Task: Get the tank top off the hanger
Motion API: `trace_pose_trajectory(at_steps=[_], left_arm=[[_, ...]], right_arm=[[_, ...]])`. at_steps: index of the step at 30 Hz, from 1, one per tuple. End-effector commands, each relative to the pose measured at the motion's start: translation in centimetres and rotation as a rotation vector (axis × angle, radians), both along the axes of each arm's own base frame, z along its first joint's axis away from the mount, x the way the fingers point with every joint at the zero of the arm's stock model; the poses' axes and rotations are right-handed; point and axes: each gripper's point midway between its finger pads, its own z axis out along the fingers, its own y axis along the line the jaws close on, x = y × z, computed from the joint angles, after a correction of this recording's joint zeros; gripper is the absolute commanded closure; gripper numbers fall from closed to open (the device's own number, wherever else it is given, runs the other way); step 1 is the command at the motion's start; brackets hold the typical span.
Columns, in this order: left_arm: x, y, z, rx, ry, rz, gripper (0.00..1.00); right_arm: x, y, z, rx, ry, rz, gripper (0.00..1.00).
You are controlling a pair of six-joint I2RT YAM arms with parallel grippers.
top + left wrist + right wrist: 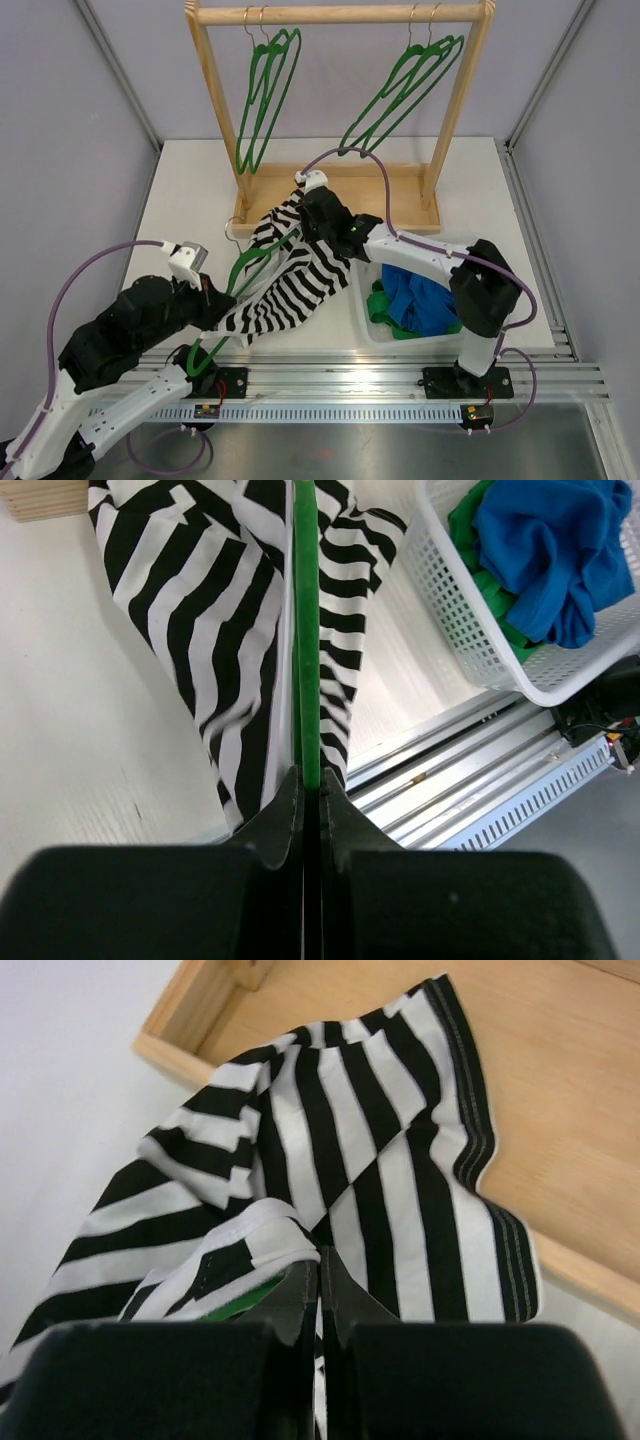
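**Top view.** The tank top (290, 285), a soft black-and-white striped knit, was held up rumpled above the white table (190, 190). It hung just near of the wooden rack (340, 14) and left of the basket (365, 325), threaded on a thin green hanger (245, 268).

**Left wrist view.** The left gripper (310, 780) was clenched on the hanger's straight bar, with striped fabric falling on either side. Only this view resolved the basket's white mesh wall, and the crumpled blue cloth (550, 550) lying over green cloth (470, 520).

**Right wrist view.** The right gripper (320, 1260) was pinched tight on a fold of the tank top by the hanger's tip, over the rack's smooth plank base. A green sliver showed under the fold.

Only the top view showed the rack's round rail, carrying spare hangers (265, 100).
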Motion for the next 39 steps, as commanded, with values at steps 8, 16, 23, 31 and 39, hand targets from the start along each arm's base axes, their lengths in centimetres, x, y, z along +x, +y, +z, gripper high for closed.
trace_pose_trajectory(at_steps=[8, 16, 23, 31, 39], left_arm=[[-1.3, 2.8, 7.1, -0.097, -0.183, 0.031, 1.0], [-0.6, 3.3, 17.2, -0.486, -0.599, 0.091, 1.0], [0.7, 2.0, 24.3, -0.714, -0.91, 0.093, 1.0], [1.0, -0.5, 32.4, -0.681, -1.363, 0.018, 1.0], [5.0, -1.2, 34.4, -0.54, -1.48, 0.165, 1.0]], right_arm=[[0.0, -2.5, -3.1, -0.024, 0.178, -0.048, 1.0], [-9.7, 1.6, 2.5, 0.418, 0.321, 0.372, 1.0], [-15.2, 0.5, -2.7, 0.223, 0.386, 0.342, 1.0], [-18.6, -4.3, -9.4, 0.047, 0.458, 0.157, 1.0], [-17.7, -10.7, -3.8, 0.089, 0.304, -0.02, 1.0]])
